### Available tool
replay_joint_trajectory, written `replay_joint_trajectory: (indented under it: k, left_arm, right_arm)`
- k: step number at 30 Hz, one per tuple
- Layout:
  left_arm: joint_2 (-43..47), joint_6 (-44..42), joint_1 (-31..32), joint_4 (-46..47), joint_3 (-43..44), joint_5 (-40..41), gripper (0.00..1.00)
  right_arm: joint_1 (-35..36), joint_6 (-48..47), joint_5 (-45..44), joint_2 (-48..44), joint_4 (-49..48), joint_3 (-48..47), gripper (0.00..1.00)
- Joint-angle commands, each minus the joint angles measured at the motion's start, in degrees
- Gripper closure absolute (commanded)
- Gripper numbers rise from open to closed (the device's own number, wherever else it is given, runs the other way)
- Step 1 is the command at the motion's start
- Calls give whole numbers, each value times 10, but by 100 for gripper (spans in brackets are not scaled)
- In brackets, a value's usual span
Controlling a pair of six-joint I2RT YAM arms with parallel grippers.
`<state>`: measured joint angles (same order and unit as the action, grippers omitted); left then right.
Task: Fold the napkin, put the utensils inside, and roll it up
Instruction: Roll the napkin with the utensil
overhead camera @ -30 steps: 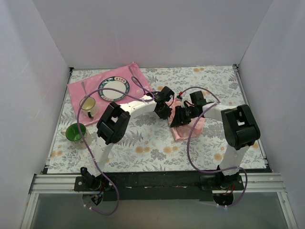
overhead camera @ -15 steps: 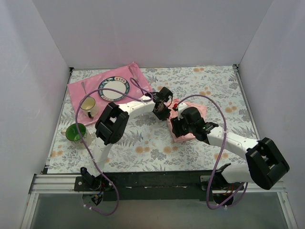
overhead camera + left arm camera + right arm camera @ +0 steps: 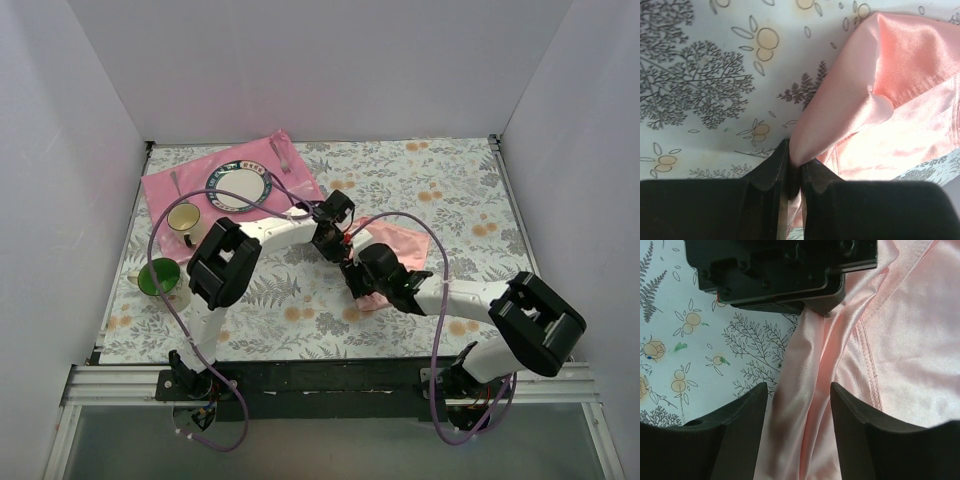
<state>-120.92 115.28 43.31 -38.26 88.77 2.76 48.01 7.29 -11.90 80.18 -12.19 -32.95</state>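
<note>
Left gripper [image 3: 792, 172]: jaws closed, pinching a raised fold of the napkin [image 3: 890, 95] at its edge. The cloth bunches into a ridge running out from the fingertips.

Right gripper [image 3: 797, 432]: jaws apart, straddling that same ridge right beside the left gripper. One finger [image 3: 740, 440] sits on each side of the fold. Cannot tell whether they touch the cloth.

From the top view, the napkin lies mid-table, slightly right of centre, on the floral tablecloth [image 3: 470, 180]. It is rumpled, and both grippers meet over its left edge.

The mat [image 3: 160, 195] is at the back left, apart from the napkin. It carries the plate [image 3: 239, 187], the mug [image 3: 185, 222], the left utensil [image 3: 175, 183] and the right utensil [image 3: 280, 157], one on each side of the plate. The green cup [image 3: 157, 278] is off the mat, near the table's left edge.
</note>
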Motion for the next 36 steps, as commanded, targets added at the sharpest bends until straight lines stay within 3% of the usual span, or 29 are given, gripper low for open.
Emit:
replay_joint_trajectory:
  k: [1,8,11,16,18,19,21,22,25,31,36]
  left_arm:
    - [24,69,3,-53,-50,-14,100]
    - [46,83,3,-46,-71,-22,100]
    - [55,85,3,-41,-82,-19,100]
    - [83,44,1,-8,-112,6,100]
    - [106,9,1,33,-143,-3,98]
    - [120,-2,-1,95,-184,-7,92]
    - [173,-24,0,151,-234,-12,62]
    - [191,-36,-1,198,-252,-7,54]
    - [240,-79,-2,216,-286,21,34]
    - [318,-135,-2,203,-307,57,12]
    - [361,-150,-2,228,-351,46,18]
  right_arm:
    - [28,6,-56,38,-42,-19,41]
    - [72,17,-156,85,-7,-38,52]
    - [72,23,-143,82,-13,-34,71]
    - [46,38,-49,82,-24,-24,97]
    - [26,46,20,86,-50,-13,99]
    - [17,50,44,88,-57,-6,99]
    - [-13,64,140,104,-80,1,99]
    - [-22,71,163,109,-88,4,99]
    - [-51,89,243,124,-114,21,99]
    - [-126,126,413,167,-130,14,99]
    - [-198,180,564,231,-130,-23,99]
